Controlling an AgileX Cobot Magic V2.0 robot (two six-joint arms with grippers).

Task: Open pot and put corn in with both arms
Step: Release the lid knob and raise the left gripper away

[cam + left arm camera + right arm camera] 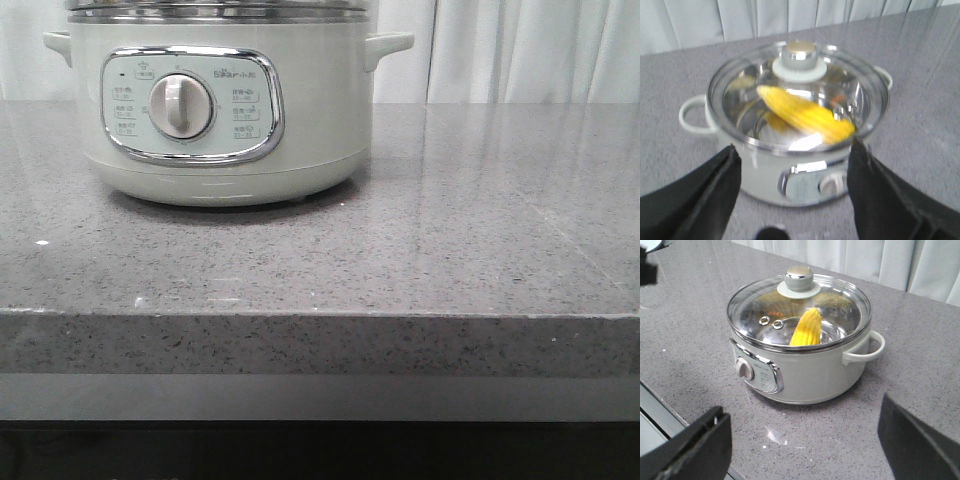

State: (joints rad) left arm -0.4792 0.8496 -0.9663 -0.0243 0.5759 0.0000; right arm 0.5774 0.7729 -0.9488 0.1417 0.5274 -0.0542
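Corn (806, 328) lay inside the pot (225, 120), seen through the glass lid (800, 310) that sat closed on the steel rim, its knob (799, 278) untouched. In the front view the pot stood toward the left part of the grey stone surface (480, 230), set back from the near edge, its dial panel facing forward; neither arm showed there. The left pincer (795, 172) hung partly open and empty in front of the pot, on the dial side, pinching nothing. The right pincer (802, 440) was spread and likewise empty, well apart from the pot, on the side of one handle (865, 347). Judged from this, the cob was already in and the lid back on, so the task looked near its end; the next move probably called only for both arms to draw clear without knocking the lid.
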